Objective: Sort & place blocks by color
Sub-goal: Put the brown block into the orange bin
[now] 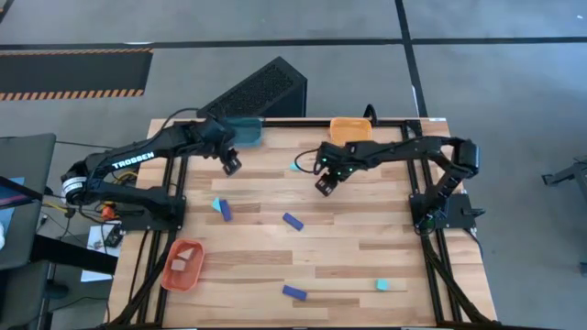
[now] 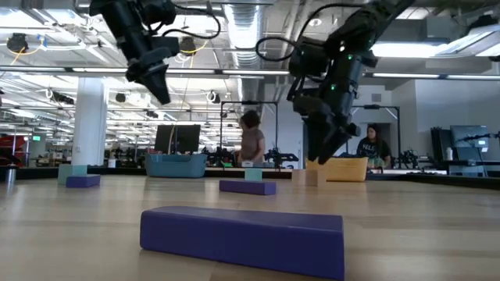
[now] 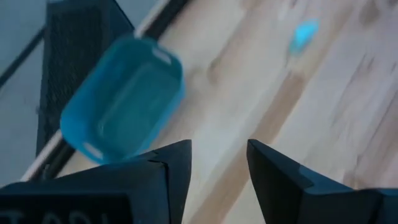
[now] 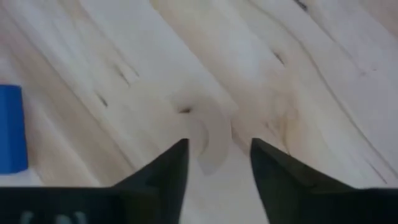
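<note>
Table [image 1: 367, 266] still has loose blocks: 3 dark blue bars [image 1: 293, 221] mid and front, cyan chunks at [image 1: 382, 285], [image 1: 216, 204] and [image 1: 296, 166]. Teal tray [image 1: 246, 130] and yellow tray [image 1: 350, 128] sit at the far edge, orange tray [image 1: 182, 265] front-left with tan pieces inside. Right gripper [image 1: 324, 186] hovers over a tan block, jaws apart, empty; nearest bar is just front-left, but centre over the tan block, align jaws across the short side, then descend. Left gripper [image 1: 231, 165] waits near the teal tray, jaws apart, empty.
</note>
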